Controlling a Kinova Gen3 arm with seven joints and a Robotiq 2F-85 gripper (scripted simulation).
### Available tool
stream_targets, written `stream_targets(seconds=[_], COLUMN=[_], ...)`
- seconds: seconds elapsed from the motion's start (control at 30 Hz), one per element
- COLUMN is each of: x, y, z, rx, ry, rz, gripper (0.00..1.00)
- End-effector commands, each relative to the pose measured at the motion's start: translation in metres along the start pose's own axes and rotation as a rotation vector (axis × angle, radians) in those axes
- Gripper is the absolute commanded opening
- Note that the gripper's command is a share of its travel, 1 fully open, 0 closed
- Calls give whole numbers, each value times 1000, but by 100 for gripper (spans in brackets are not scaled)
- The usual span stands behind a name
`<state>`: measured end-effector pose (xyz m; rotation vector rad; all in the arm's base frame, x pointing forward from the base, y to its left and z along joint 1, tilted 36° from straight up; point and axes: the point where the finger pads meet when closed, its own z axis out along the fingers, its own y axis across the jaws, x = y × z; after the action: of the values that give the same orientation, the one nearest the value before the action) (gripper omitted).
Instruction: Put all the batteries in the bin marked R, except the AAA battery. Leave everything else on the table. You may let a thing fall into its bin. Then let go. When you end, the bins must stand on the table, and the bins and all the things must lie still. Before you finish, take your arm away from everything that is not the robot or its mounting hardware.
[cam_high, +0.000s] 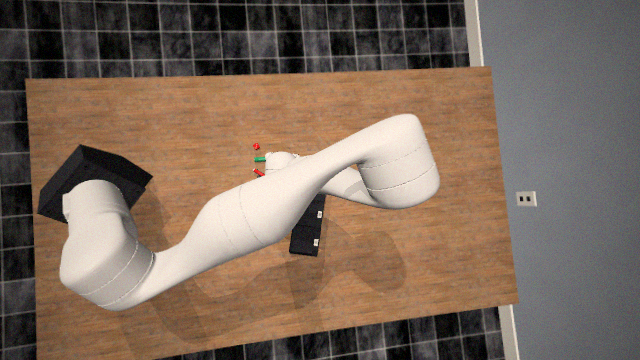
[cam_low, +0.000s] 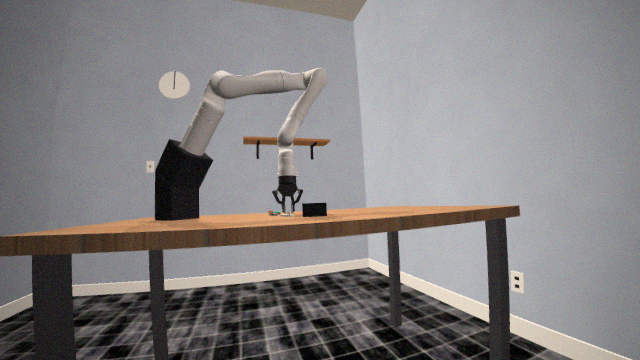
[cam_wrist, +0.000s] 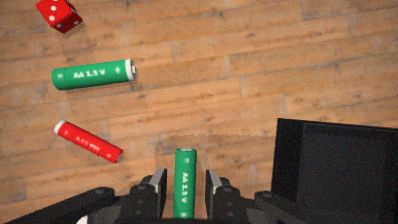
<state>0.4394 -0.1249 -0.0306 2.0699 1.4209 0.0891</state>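
Observation:
In the wrist view a green AA battery (cam_wrist: 185, 182) lies on the wooden table, pointing away from me, between my gripper's fingers. The fingers stand part open, with a gap on each side of the battery, and do not touch it. In the exterior view the gripper (cam_low: 287, 206) points straight down, with its tips close to the table. A second green AA battery (cam_wrist: 93, 74) (cam_high: 260, 159) lies to the far left. A thinner red battery (cam_wrist: 88, 141) (cam_high: 258, 172) lies to the near left. The black bin (cam_wrist: 340, 170) (cam_high: 307, 225) stands just right of the gripper; its label is out of the wrist view.
A red die (cam_wrist: 59, 14) (cam_high: 256, 146) lies beyond the batteries at the far left. The arm's black base (cam_high: 92, 175) stands at the table's left end. The arm hides part of the bins in the top view.

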Motion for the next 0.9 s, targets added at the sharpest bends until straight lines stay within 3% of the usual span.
stream_targets(seconds=[0.0,0.4,0.43,0.87], x=[-3,-2,-2,-2], y=[-1,-1,-1,-1], z=[2,2,2,2], rx=[3,3,3,3], ry=[-4,-4,-4,-4], rz=[2,2,2,2], gripper=[29,29,9,9])
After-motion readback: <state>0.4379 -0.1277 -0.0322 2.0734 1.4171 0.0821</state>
